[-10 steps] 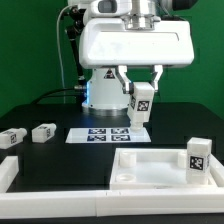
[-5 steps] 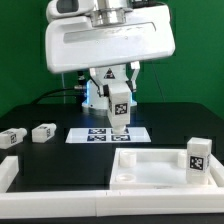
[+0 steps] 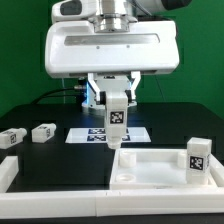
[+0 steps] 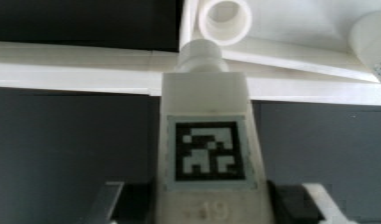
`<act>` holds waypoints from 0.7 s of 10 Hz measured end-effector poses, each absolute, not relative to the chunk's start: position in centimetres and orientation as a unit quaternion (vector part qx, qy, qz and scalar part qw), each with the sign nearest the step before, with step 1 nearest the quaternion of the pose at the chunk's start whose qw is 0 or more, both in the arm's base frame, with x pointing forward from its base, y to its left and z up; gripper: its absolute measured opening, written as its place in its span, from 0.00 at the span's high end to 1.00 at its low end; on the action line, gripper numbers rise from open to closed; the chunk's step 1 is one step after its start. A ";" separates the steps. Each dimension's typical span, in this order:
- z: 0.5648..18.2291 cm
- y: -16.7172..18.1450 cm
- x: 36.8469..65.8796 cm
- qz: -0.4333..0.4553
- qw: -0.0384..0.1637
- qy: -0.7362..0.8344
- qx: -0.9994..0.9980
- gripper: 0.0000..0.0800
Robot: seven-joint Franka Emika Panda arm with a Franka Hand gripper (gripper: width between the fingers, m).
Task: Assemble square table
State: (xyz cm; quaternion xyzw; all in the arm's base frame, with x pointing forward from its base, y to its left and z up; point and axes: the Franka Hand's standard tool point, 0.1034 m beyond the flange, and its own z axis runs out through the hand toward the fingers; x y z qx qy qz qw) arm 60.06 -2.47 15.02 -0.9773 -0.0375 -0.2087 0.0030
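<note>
Black tabletop (image 3: 60, 150); fingers (image 4: 119, 203) visible on both sides of clamped leg block (image 4: 208, 130).

The leg (image 3: 116, 115) partly hides the marker board (image 3: 80, 134).

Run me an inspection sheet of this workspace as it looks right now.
Surface: black table.
Job's things: square tabletop at the exterior view's right, standing leg on its near right corner; outer loose leg and inner loose leg lying at the left; held leg upright, tip near a corner hole.
Clutter: marker board; white border bars.
Grippers: gripper, fingers shut on the held leg.
Cables: thin dark cable behind the arm.
Surroundings: green backdrop.
</note>
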 end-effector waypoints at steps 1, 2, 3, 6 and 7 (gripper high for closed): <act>15.2 -2.5 59.9 -0.208 0.004 -0.038 -0.977 0.64; 15.0 -2.5 59.9 -0.207 0.003 -0.038 -0.978 0.64; 14.9 -2.5 59.8 -0.206 0.003 -0.038 -0.978 0.64; 14.4 -3.9 59.1 -0.203 -0.004 -0.060 -0.977 0.64; 14.1 -4.8 59.0 -0.203 -0.003 -0.062 -0.977 0.64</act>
